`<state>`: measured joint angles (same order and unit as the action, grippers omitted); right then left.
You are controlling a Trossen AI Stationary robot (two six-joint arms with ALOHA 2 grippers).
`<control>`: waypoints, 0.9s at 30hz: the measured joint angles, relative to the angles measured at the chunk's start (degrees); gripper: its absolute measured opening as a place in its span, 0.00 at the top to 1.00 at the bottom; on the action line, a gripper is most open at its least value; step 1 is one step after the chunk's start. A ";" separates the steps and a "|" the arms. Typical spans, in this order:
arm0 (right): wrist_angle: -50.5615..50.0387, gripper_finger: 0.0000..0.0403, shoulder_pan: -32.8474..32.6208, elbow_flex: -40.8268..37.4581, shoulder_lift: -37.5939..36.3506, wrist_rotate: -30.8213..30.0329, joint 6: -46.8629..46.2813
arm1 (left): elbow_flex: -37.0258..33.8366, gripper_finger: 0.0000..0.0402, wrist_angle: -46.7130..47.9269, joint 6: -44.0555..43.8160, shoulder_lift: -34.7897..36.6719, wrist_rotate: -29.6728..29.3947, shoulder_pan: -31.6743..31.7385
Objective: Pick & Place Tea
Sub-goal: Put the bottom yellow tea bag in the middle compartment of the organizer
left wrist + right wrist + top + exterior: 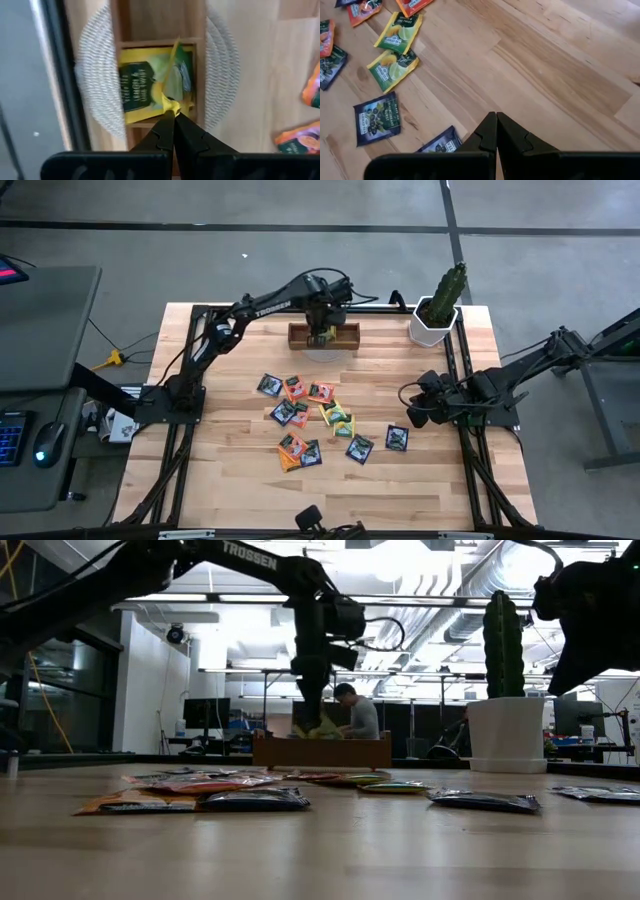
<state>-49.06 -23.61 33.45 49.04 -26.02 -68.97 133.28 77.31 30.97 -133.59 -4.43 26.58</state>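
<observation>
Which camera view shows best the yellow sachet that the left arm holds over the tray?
The left wrist view: the yellow sachet hangs pinched above the tray. High and low views show it tiny; the right wrist view misses it.

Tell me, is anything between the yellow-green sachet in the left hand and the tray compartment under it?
Nothing visible. The left hand, shut on the yellow-green sachet, hangs over the wooden tray; that compartment already holds another yellow-green sachet.

- Left gripper [173, 116]: fingers closed, pinching the corner of a yellow-green tea sachet [170, 75] that stands on edge.
- Below it, a second yellow-green sachet [137, 85] lies flat in a wooden tray compartment [155, 22].
- Tray rests on a round woven mat [97, 80].
- Orange sachets [300, 140] lie on the table [265, 75].
</observation>
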 joint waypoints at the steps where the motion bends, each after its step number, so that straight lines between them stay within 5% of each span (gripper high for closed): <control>1: -0.04 1.00 -0.01 0.00 0.00 0.00 0.00 | 0.07 1.00 -0.14 0.16 0.19 -0.53 -0.02; 18: 0.02 1.00 0.00 0.00 0.00 -0.21 -0.15 | 0.08 0.79 -2.96 1.99 0.15 -4.45 0.01; 27: 0.02 1.00 -0.01 0.00 0.00 -0.41 -0.17 | 0.08 0.68 -4.29 2.24 0.15 -12.56 0.05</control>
<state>-49.04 -23.62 33.45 49.04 -26.43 -69.14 133.36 73.03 33.20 -133.45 -16.99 26.63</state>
